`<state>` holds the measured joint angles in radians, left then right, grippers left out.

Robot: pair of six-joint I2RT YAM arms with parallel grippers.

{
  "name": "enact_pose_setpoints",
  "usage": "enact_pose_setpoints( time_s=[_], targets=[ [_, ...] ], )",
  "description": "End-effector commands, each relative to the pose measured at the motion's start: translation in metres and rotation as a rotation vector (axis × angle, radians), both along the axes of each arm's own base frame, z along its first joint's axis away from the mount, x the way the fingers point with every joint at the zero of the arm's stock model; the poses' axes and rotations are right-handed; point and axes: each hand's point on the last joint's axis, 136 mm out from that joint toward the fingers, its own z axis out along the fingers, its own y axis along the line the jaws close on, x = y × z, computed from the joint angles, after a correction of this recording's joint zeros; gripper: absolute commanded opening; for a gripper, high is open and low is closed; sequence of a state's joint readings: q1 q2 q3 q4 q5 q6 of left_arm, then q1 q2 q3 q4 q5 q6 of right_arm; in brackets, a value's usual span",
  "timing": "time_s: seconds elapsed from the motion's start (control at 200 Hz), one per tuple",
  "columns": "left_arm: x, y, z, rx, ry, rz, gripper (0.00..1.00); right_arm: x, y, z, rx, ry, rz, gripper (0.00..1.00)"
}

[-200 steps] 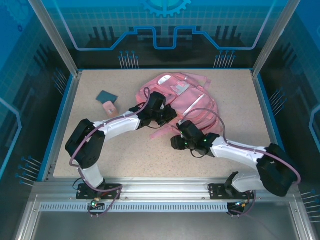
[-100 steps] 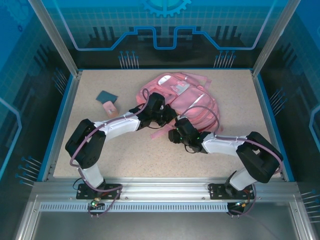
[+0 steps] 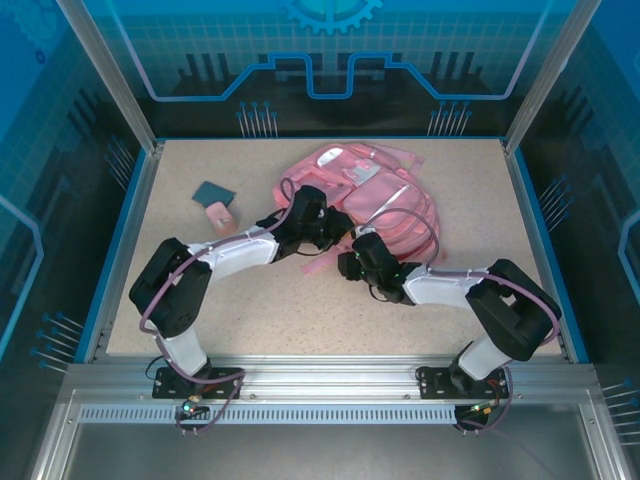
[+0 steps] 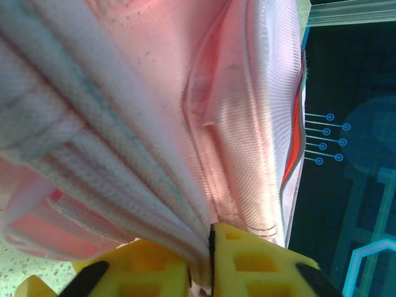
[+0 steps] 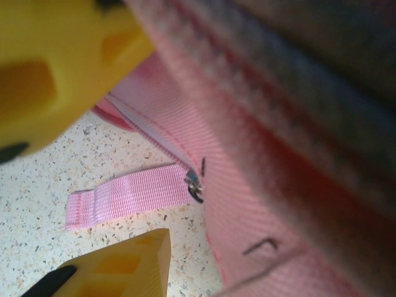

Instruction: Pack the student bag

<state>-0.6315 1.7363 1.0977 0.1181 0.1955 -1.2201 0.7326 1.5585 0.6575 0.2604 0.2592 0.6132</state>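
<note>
The pink student bag [image 3: 385,200] lies flat at the middle back of the table. My left gripper [image 3: 326,228] is at the bag's near left edge. In the left wrist view its yellow fingers [image 4: 260,260] pinch a fold of the bag's fabric [image 4: 235,111], with my left gripper [image 4: 210,235] shut on it. My right gripper [image 3: 350,263] is at the bag's near edge, just right of the left one. In the right wrist view my right gripper [image 5: 145,148] stands open beside the bag [image 5: 284,185], and a pink webbing zip pull [image 5: 124,198] lies on the table between its fingers.
A dark blue flat item [image 3: 213,191] and a small pink object [image 3: 218,215] lie on the table to the left of the bag. Blue-edged walls [image 3: 125,235] bound the speckled table [image 3: 300,310] at the back, left and right.
My right arm has folded and its gripper has moved slightly forward at the bag's near edge, its jaws narrowing a little. The left gripper has stayed at the bag's left edge.
</note>
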Motion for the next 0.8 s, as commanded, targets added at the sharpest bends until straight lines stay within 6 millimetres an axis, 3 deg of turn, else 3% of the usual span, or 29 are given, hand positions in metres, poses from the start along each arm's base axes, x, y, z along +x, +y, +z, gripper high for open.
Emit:
enact_pose_setpoints(
  time_s=[0.0, 0.135, 0.31, 0.555, 0.795],
  targets=[
    [-0.016, 0.009, 0.024, -0.035, -0.042, -0.053, 0.26, 0.015, -0.027, 0.004, -0.004, -0.041, -0.095, 0.34],
    [-0.018, 0.041, 0.013, 0.022, -0.030, 0.000, 0.40, 0.013, -0.041, -0.006, -0.023, -0.017, -0.120, 0.34],
    [-0.019, 0.070, -0.003, 0.100, -0.010, 0.048, 0.48, 0.016, -0.053, -0.005, -0.028, -0.014, -0.145, 0.35],
    [0.004, 0.056, -0.005, 0.105, -0.011, 0.031, 0.50, 0.017, -0.057, -0.003, -0.011, -0.009, -0.154, 0.35],
    [0.028, 0.041, -0.017, 0.064, 0.009, 0.059, 0.41, 0.014, -0.058, -0.004, -0.001, -0.004, -0.154, 0.35]
  ],
)
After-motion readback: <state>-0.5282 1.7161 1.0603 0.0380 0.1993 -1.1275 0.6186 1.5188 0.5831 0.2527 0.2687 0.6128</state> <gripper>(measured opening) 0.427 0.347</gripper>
